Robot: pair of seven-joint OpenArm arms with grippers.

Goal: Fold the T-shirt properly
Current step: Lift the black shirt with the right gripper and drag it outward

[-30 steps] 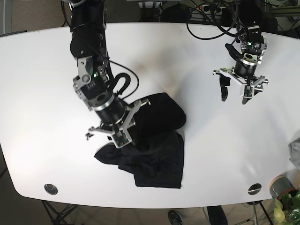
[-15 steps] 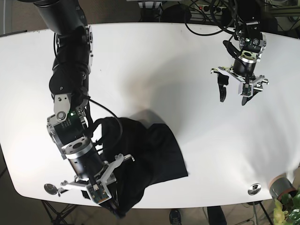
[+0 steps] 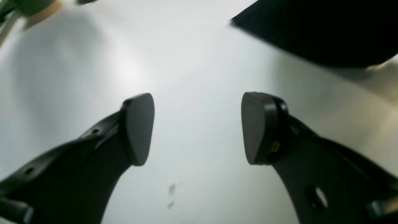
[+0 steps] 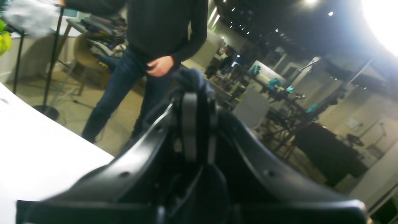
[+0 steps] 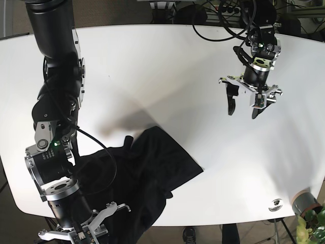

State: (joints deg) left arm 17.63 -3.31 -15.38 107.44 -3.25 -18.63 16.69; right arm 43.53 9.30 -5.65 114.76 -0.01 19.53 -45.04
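The black T-shirt (image 5: 152,162) lies crumpled at the front of the white table (image 5: 167,66), its lower left part lifted high above the table. My right gripper (image 5: 84,237) is at the bottom left, held high above the table. In the right wrist view the right gripper (image 4: 196,102) is shut on a fold of dark T-shirt cloth (image 4: 191,79). My left gripper (image 5: 242,110) hangs open over bare table at the right, well away from the shirt. The left wrist view shows the left gripper (image 3: 199,127) with nothing between its pads and the T-shirt (image 3: 326,31) at the upper right.
A person (image 4: 158,40) in a dark sweater and jeans stands just beyond the table's front edge. A plant pot (image 5: 304,203) sits at the bottom right corner, near a round grommet (image 5: 275,204). Cables (image 5: 218,20) hang over the back edge.
My right arm has risen, mostly straight up, lifting the T-shirt with it and stretching it out. The left gripper has drifted slightly left and stays open.
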